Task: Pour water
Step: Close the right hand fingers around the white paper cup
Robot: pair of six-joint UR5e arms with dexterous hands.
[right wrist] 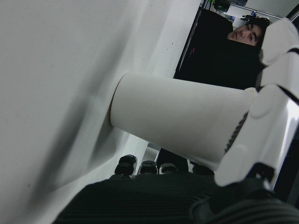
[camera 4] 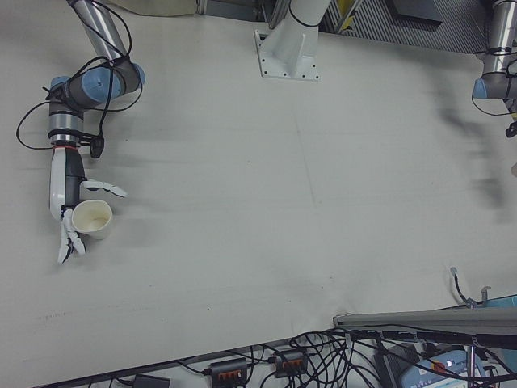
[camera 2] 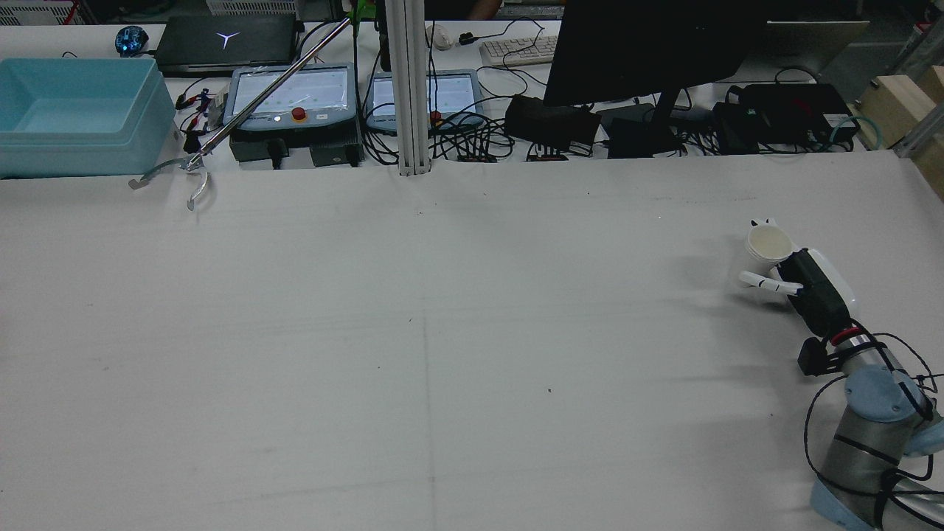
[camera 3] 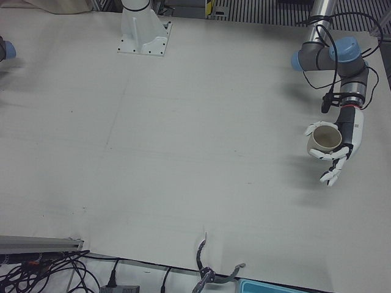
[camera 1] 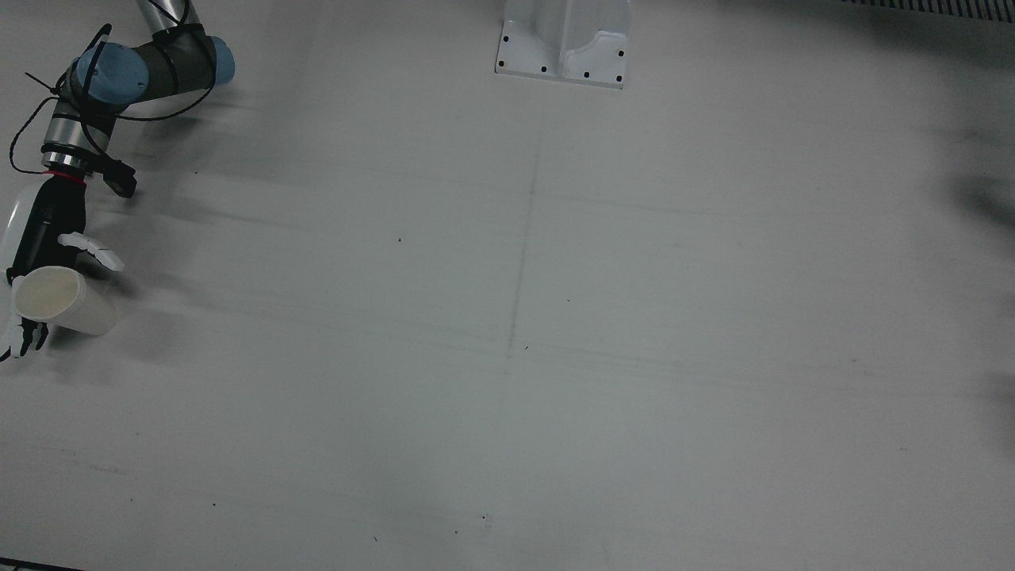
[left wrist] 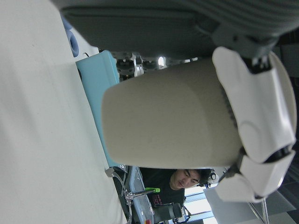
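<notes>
Close the right hand [camera 4: 69,202] snug round the white cup [camera 4: 91,217] by the right edge of the table [camera 1: 507,357], bring the left hand [camera 3: 342,146], holding the tan cup [camera 3: 324,139] by the left edge, closer, and tip slowly so nothing spills.

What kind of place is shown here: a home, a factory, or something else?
Most likely a robotics lab. Behind the large white table stand two teach pendants, a monitor with tangled cables, and a keyboard.
</notes>
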